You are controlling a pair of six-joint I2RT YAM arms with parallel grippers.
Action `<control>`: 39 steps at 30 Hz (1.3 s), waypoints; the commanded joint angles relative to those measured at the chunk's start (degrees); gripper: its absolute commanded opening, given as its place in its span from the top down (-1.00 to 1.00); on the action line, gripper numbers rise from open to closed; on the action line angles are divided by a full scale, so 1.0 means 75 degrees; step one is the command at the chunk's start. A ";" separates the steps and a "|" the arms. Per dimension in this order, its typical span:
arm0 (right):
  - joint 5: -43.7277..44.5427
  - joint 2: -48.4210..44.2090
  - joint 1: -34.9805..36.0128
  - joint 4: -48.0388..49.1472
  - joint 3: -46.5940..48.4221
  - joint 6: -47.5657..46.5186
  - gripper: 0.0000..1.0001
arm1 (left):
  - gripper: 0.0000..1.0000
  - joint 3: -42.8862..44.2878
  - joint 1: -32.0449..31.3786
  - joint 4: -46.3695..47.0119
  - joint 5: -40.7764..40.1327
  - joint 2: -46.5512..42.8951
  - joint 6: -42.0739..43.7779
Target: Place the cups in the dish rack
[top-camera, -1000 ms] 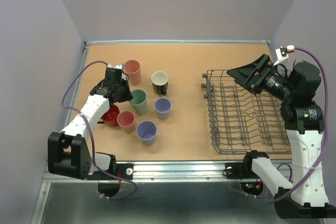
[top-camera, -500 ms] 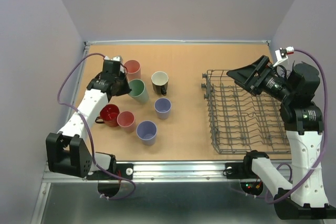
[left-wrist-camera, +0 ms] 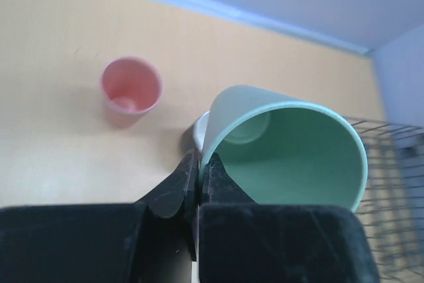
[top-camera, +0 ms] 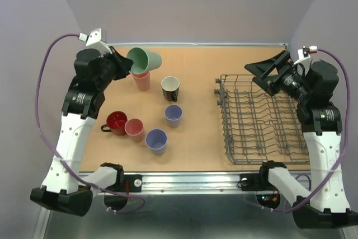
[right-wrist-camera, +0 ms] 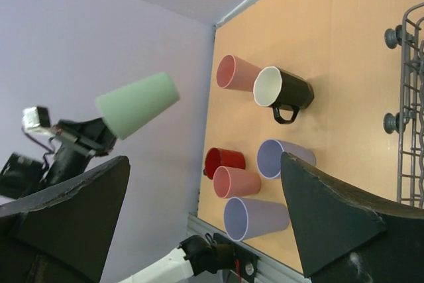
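Top external shows green cup (top-camera: 147, 60) sideways, base rightward.

The left arm stands tall, its black left gripper (top-camera: 127, 66) pinching the rim of a sage-green cup (top-camera: 145, 60), while the black right gripper (top-camera: 260, 74) hangs high, fingers spread wide.

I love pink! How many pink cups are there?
2. One small pink handleless cup stands at the back, partly behind the lifted sage-green cup; the other pink cup stands beside the glossy red mug.
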 commanded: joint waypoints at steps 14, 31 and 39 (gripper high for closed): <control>-0.1337 0.0403 0.0063 0.5406 -0.0573 0.3189 -1.00 | 1.00 -0.0718 -0.1898 0.7570 0.3410 0.0938 -0.4140; -0.0774 0.0743 0.0074 0.6357 -0.0761 0.3975 -1.00 | 1.00 -0.0868 -0.3211 0.9703 0.2262 0.2041 -0.5241; -0.0692 0.0837 0.0063 0.7342 -0.1077 0.4667 -1.00 | 1.00 -0.0776 -0.3739 1.0476 0.1874 0.2708 -0.5546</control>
